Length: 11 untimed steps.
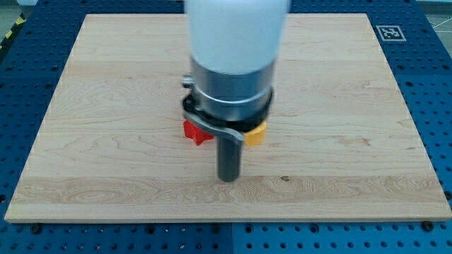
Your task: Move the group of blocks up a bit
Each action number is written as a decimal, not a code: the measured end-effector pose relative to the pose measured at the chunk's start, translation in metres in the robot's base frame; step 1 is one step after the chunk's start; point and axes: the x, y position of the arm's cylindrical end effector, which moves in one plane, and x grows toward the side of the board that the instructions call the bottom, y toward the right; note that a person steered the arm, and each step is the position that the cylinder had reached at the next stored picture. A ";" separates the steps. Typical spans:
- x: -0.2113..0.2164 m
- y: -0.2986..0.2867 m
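A wooden board (106,106) lay on a blue table. Mid-board, a red block (195,132) and yellow block (256,134) sat mostly hidden behind the arm. My tip (228,179), fingerless, rested just below them; an off-centre push might split them.

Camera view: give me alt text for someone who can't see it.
My tip rests on a wooden board, just below a red block and a yellow block. The arm's body hides most of both, and any other blocks.
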 end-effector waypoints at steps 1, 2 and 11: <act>-0.009 -0.044; -0.010 -0.085; -0.111 -0.037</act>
